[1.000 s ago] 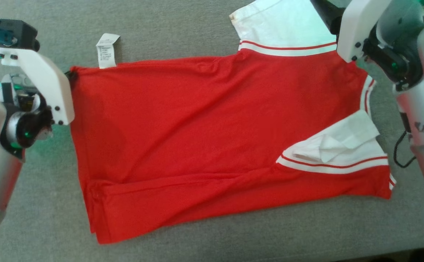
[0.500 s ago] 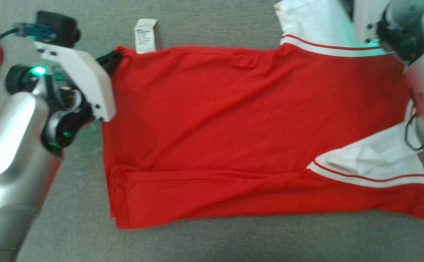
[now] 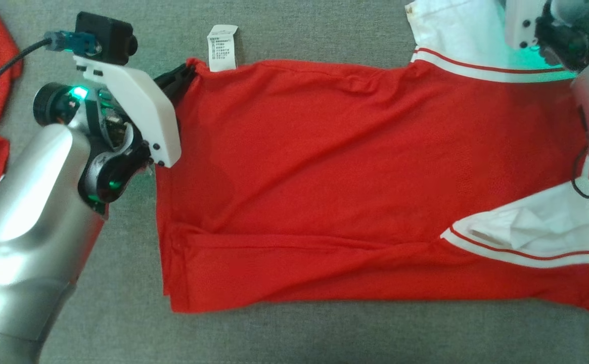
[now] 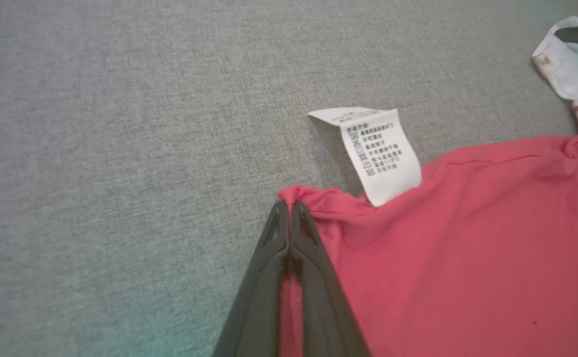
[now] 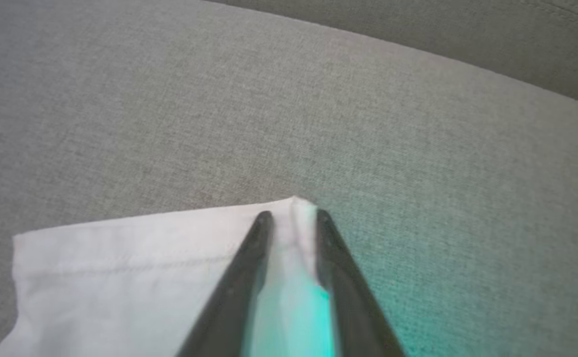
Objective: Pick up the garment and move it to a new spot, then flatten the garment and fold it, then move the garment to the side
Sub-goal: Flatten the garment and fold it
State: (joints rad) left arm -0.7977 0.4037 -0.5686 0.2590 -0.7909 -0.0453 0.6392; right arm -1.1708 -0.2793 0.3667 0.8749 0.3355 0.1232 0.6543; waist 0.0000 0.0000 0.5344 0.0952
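Grey upholstery (image 3: 294,338) carries the red garment (image 3: 355,177), spread out; flattening seems in hand. The left pincer (image 4: 289,206) is clenched on its hem corner just beside the care label (image 4: 380,153). The right pincer (image 5: 293,215), well apart from the label, straddles the white sleeve (image 5: 120,258), unclosed. Next, probably: close, pull taut.

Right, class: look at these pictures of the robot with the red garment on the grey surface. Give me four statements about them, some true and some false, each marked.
1. The left gripper is shut on a corner of the red garment. True.
2. The care label beside that corner is black. False: it is white with dark print.
3. The right gripper has its fingers apart over a corner of the white sleeve. True.
4. The garment hangs in the air between the two arms. False: it lies spread out on the grey surface.
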